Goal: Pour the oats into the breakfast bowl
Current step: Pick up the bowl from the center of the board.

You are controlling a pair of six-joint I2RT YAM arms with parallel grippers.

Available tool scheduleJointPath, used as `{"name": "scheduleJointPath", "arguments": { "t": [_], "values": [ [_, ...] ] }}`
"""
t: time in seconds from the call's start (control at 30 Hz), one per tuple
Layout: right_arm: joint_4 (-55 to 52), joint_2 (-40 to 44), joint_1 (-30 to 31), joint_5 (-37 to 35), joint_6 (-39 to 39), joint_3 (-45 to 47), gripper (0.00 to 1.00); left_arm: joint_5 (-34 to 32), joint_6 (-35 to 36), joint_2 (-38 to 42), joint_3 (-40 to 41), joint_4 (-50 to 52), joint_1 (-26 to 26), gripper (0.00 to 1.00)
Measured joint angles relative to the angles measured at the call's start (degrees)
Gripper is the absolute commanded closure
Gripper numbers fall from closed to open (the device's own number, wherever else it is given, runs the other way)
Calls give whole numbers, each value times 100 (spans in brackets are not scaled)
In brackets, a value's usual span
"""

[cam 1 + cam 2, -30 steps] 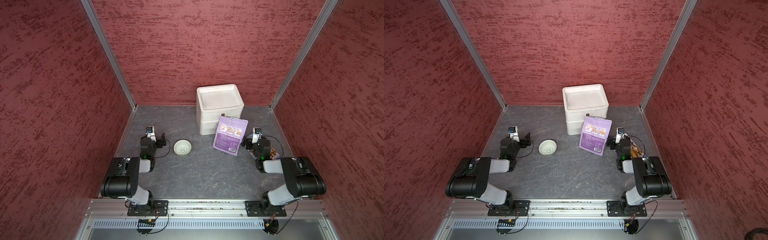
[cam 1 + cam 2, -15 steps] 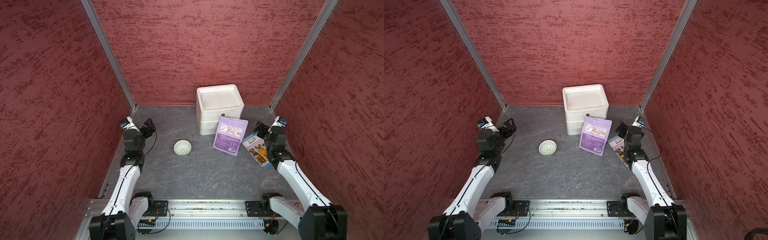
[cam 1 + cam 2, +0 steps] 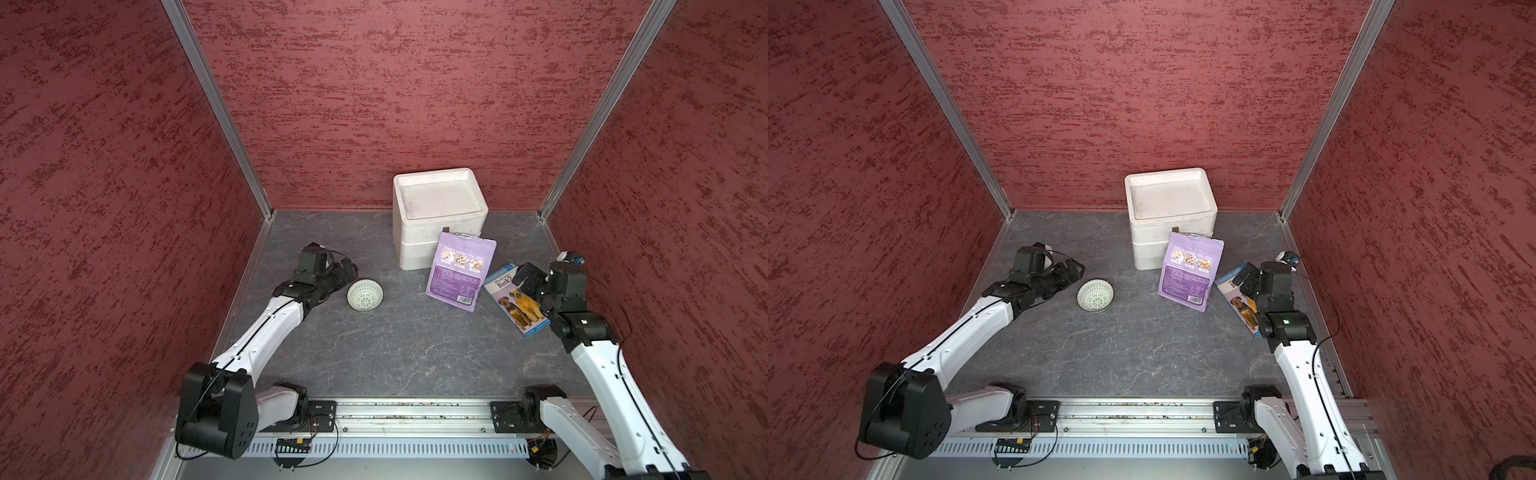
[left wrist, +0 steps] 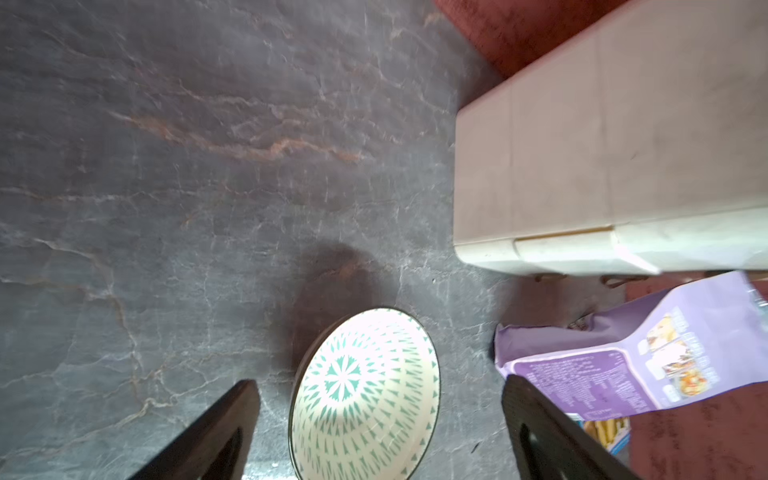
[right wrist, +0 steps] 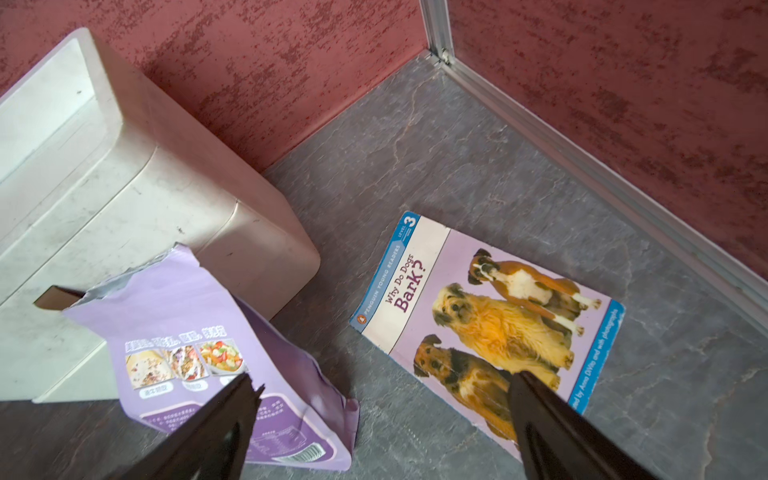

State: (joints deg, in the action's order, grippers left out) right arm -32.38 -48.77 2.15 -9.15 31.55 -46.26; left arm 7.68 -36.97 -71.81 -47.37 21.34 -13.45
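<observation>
Unfolding forward, both arms are arriving spread-fingered and empty: right gripper just beside the oats pouch, left gripper and breakfast bowl well apart from it; grasping looks next.

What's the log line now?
left gripper open beside bowl | right gripper open over dog book | oat pouch leans on foam box | nothing held

— The walls look rough, like matt red plaster. And the floor?
— A smooth grey slab with stone-like veins and a dull sheen. The box is matt white foam, slightly scuffed.
— The pouch is thin lavender plastic, creased and softly glossy, silvery inside its torn top.
— The bowl looks like smooth glazed ceramic. The book has a glossy paper cover. The corner posts are brushed metal.
</observation>
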Motion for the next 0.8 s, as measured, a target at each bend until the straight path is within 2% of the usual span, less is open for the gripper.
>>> {"name": "scheduleJointPath", "arguments": {
  "t": [0.13, 0.27, 0.5, 0.63, 0.73, 0.8],
  "values": [
    [-238, -17, 0, 260, -4, -20, 1, -271, -98, -417, -61, 358, -177, 19],
    [-516, -59, 0, 396, -48, -122, 1, -494, -188, -855, -184, 654, -238, 33],
    [-713, -50, 0, 474, -94, -256, 1, -638, -232, -1139, -190, 737, -428, 43],
    [-802, -52, 0, 533, -120, -284, 1, -643, -289, -1279, -190, 719, -590, 61],
    [-822, -52, 0, 592, -157, -297, 1, -654, -317, -1379, -192, 743, -704, 80],
    [-833, -50, 0, 619, -179, -297, 1, -669, -334, -1419, -192, 791, -778, 86]
  ]
}}
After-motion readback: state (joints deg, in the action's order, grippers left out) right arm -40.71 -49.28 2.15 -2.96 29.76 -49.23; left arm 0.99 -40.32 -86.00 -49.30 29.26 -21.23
